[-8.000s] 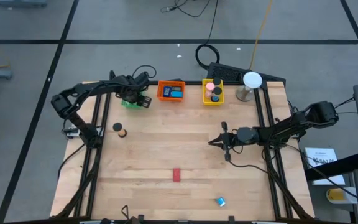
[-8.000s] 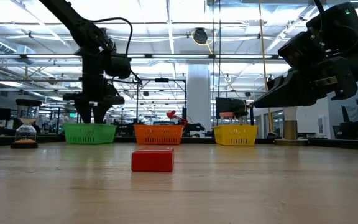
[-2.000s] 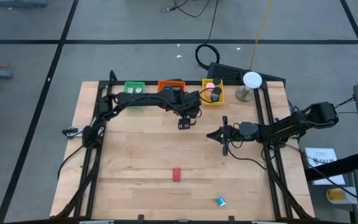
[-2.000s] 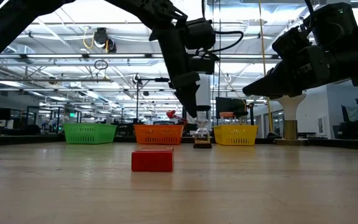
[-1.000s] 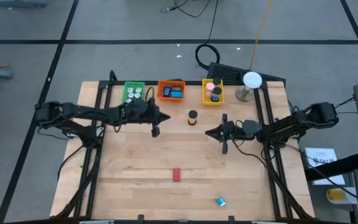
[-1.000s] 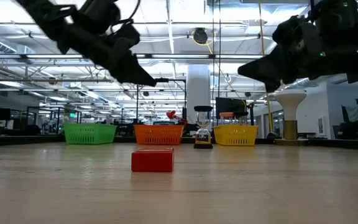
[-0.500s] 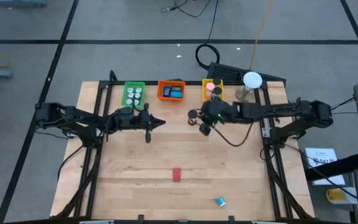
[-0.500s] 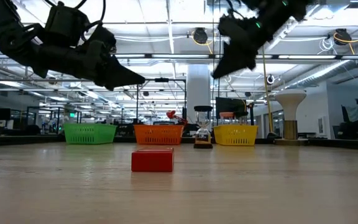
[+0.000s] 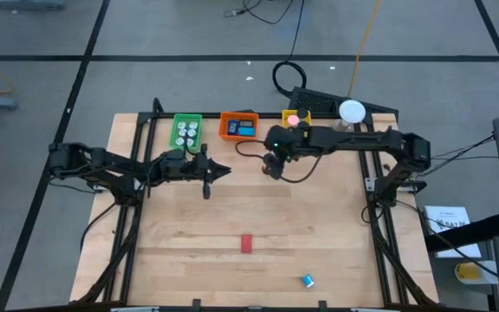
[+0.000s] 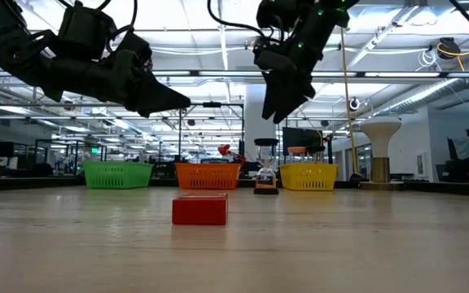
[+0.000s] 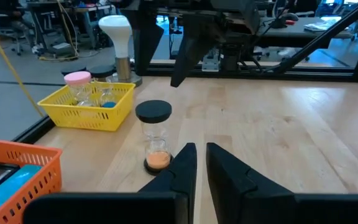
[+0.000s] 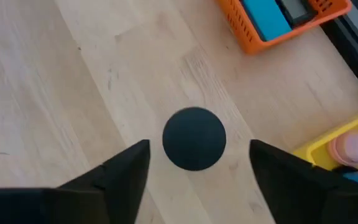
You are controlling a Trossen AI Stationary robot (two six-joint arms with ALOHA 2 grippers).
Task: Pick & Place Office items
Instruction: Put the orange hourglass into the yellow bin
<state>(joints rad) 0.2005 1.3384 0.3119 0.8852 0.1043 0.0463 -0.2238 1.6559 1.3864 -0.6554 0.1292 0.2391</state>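
Hourglass-like jar (image 11: 153, 136) with a black lid and orange stuff at its bottom stands upright on the table (image 9: 319, 234), near the far edge, in front of the gap between the orange tray (image 9: 238, 126) and the yellow tray (image 9: 294, 117). From above, the right gripper (image 9: 271, 166) hides it; the right wrist view shows only its round black lid (image 12: 194, 138) between that gripper's two widely spread fingers (image 12: 118, 171), which do not touch it. The low view shows the jar (image 10: 265, 167) with the right gripper (image 10: 277, 104) hanging above it.

The left gripper (image 9: 208, 172) hovers left of the jar, toward the table's middle, its fingers (image 11: 179, 171) nearly together with a thin gap and nothing between them.

A red block (image 9: 246, 243) lies toward the near edge, and a small blue piece (image 9: 307, 280) lies close to the near edge on the right. The green tray (image 9: 185, 131) holds several pale round pieces, the orange one a blue item, the yellow one a pink-capped piece (image 11: 78, 79). A white ball on a stand (image 9: 350, 113) is at the far right corner. I can read no writing anywhere.
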